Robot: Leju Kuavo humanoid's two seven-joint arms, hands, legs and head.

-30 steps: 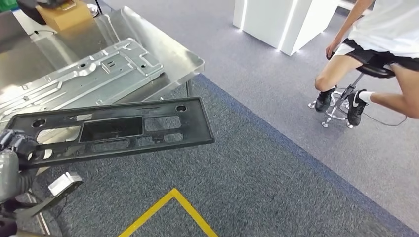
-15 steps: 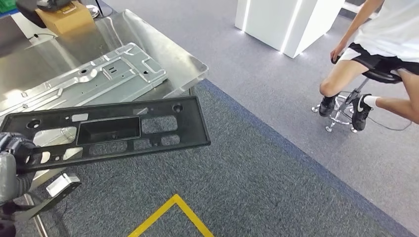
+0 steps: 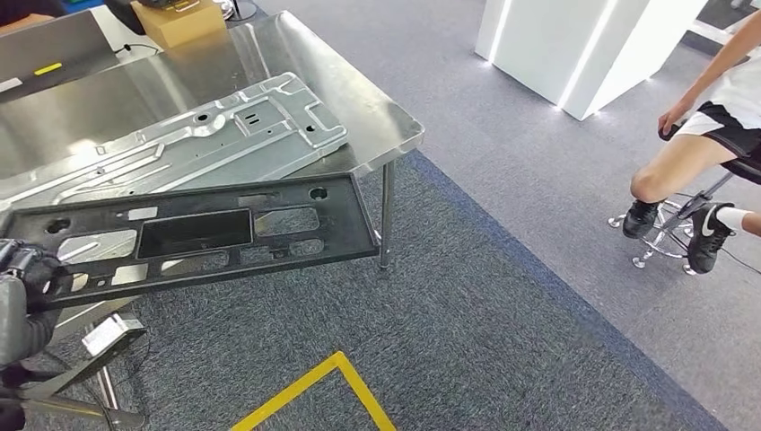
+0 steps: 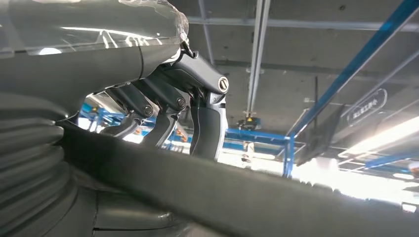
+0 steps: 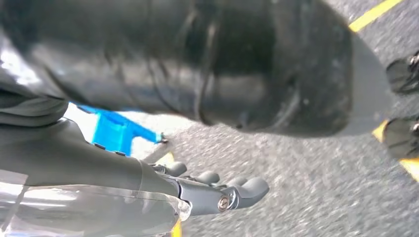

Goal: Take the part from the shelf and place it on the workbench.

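— From the head view, what have you got and where is it?

— My left hand (image 3: 27, 283) grips one end of the long black plastic panel (image 3: 193, 233). The panel hangs roughly level, its far end just short of the corner of the steel counter (image 3: 395, 126) and off the counter's near edge. It is not set down yet.

— How should the placing go?

— As I judge it, I should carry the panel further in over the counter and lower it flat. It needs to come down beside or squarely onto the stamped metal sheet (image 3: 188, 144) lying there, without its far end dipping or catching the counter's edge. With one end held, the long panel will want to sag, so slow and level is best.

— And the left wrist view?

— My fingers (image 4: 207, 123) curl down over the panel's dark edge (image 4: 247, 197), clamped on it.

— Right wrist view?

— My right hand (image 5: 217, 190) hangs over grey carpet, well away from the counter. Its fingers are loosely apart and hold nothing.
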